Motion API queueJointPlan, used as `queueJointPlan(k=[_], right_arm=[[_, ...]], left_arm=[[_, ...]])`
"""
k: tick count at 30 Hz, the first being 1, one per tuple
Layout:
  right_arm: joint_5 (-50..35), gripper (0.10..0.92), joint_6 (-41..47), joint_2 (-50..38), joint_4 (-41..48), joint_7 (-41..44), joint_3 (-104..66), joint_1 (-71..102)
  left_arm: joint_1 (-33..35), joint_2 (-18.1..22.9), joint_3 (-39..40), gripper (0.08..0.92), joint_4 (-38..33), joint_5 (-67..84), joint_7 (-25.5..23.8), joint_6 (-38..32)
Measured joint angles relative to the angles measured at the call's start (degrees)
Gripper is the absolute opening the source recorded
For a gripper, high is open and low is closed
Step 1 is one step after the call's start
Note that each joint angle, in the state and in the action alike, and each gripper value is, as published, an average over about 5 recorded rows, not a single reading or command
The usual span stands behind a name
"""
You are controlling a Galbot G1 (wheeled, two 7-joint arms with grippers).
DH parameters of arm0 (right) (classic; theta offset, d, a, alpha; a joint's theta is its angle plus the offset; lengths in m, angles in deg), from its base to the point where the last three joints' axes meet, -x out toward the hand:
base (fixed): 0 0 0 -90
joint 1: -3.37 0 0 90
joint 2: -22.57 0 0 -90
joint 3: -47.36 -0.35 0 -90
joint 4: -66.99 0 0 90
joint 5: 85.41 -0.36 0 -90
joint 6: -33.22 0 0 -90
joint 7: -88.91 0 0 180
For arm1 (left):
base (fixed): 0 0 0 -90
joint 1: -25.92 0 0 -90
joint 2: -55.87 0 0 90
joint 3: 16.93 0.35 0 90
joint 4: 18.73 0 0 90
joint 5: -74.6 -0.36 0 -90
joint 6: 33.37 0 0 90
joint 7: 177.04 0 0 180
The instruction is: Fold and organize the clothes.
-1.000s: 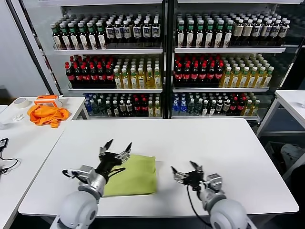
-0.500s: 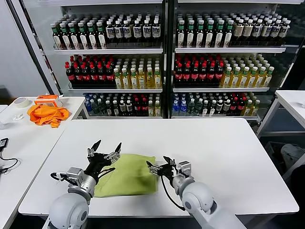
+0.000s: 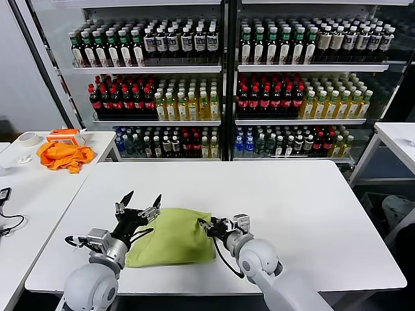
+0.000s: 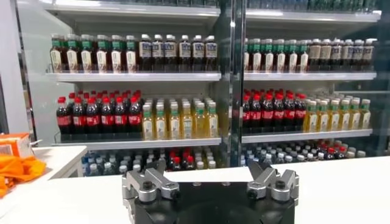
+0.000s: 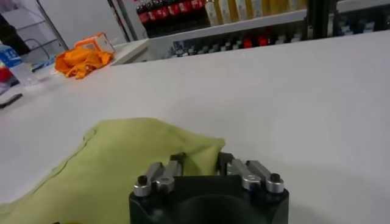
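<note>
T-shirt (image 3: 174,236), lime yellow-green, lies folded on the white table (image 3: 298,207) near its front edge; no print or sleeves visible, and the right gripper covers its right edge. Right gripper (image 3: 211,227) is at that edge; in the wrist view its fingers (image 5: 159,175) straddle the cloth corner, grip unclear. Left gripper (image 3: 137,205) is wide apart, raised just beside the shirt's left edge. Long axis runs left-right. Orange cloth (image 3: 63,155) sits on the side table.
</note>
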Motion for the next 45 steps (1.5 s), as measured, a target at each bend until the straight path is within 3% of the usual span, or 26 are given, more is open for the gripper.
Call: queueJointPlan(k=[7, 10, 26, 40, 45], right_arm=[[-1.3, 0.162, -1.0, 0.4, 0.5, 1.4, -0.1, -1.1], [-1.6, 0.116, -1.4, 0.0, 0.2, 1.7, -0.8, -1.6], [-0.1, 0.114, -0.2, -7.6, -2.3, 3.9, -9.2, 0.1], [9.4, 0.117, -1.1, -11.4, 2.8, 19.4, -11.1, -2.8], [13.1, 0.222, -2.5, -11.7, 4.6, 23.6, -11.5, -3.7]], left_arm=[[0.3, 0.3, 0.1, 0.823, -0.3, 0.2, -0.1, -0.2], [0.4, 0.1, -0.1, 0.822, -0.6, 0.5, -0.1, -0.2], [-0.8, 0.3, 0.6, 0.823, 0.7, 1.2, -0.4, -0.6], [-1.9, -0.5, 0.2, 0.822, 2.8, 0.7, -0.9, -1.1], [-2.3, -0.1, 0.3, 0.823, 3.5, 0.3, -1.1, -1.3]])
